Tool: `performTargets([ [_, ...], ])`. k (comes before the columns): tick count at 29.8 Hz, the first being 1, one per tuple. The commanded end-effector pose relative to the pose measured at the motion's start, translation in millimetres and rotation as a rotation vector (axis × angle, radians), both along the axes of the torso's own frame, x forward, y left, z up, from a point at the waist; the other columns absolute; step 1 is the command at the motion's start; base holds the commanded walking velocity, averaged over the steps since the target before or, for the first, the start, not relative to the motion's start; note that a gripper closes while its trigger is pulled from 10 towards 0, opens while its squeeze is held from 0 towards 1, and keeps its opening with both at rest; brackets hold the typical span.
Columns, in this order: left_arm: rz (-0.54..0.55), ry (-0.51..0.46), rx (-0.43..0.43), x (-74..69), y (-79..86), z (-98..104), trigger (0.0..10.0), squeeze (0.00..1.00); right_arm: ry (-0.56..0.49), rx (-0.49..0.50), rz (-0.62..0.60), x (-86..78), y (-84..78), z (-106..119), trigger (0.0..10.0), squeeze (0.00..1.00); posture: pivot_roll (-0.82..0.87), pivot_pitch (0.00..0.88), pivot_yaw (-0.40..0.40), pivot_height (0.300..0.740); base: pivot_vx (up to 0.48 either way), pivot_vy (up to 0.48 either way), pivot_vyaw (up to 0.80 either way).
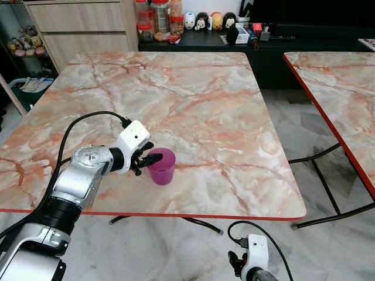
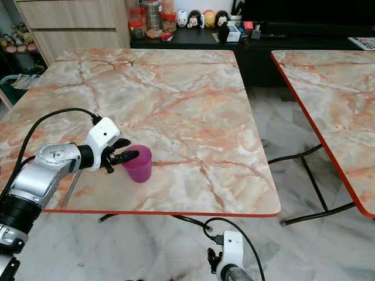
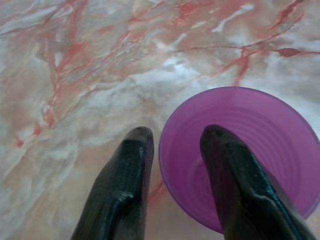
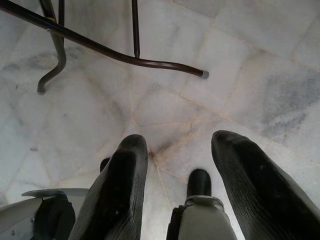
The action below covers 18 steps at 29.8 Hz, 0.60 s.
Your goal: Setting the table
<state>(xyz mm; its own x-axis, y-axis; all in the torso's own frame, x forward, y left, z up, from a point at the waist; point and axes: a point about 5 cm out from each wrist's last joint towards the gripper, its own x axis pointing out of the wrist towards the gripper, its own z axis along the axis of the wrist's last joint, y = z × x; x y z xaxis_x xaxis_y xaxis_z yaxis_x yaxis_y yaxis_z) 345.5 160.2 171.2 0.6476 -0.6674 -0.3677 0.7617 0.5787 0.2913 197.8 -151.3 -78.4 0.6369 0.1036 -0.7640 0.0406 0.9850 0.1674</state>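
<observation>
Left gripper (image 1: 153,159) straddles the purple cup (image 1: 162,167) rim near the worktop (image 1: 205,99) front edge, fingers slightly apart, one inside.

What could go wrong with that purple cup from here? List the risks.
1. The left claw straddles only the rim of the purple cup, one finger inside and one outside, so the cup may tip or slip.
2. The cup stands near the table's front edge, so a nudge could knock it off.
</observation>
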Motion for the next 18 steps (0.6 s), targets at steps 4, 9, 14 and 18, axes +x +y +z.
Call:
performTargets([
  [4, -0.016, 0.009, 0.024, 0.5, 3.4, 2.5, 1.1, 0.00, 0.005, 0.007, -0.018, -2.4, -0.7, -1.2, 10.0, 0.00, 0.07, 0.051, 0.017, 0.740, 0.000, 0.000, 0.00],
  [9, -0.041, 0.023, 0.042, -1.9, -0.3, -2.2, 10.0, 0.00, 0.006, 0.007, -0.021, -2.9, -1.0, -1.4, 10.0, 0.00, 0.07, 0.052, 0.019, 0.740, 0.000, 0.000, 0.00],
  [14, -0.044, 0.028, 0.045, -1.2, -2.0, -3.5, 10.0, 0.00, 0.007, 0.008, -0.026, -3.2, -1.6, -1.6, 10.0, 0.00, 0.07, 0.060, 0.019, 0.740, 0.000, 0.000, 0.00],
  [18, -0.047, 0.030, 0.048, -1.1, -2.3, -3.6, 10.0, 0.00, 0.007, 0.008, -0.028, -3.4, -1.9, -1.7, 10.0, 0.00, 0.07, 0.064, 0.019, 0.740, 0.000, 0.000, 0.00],
])
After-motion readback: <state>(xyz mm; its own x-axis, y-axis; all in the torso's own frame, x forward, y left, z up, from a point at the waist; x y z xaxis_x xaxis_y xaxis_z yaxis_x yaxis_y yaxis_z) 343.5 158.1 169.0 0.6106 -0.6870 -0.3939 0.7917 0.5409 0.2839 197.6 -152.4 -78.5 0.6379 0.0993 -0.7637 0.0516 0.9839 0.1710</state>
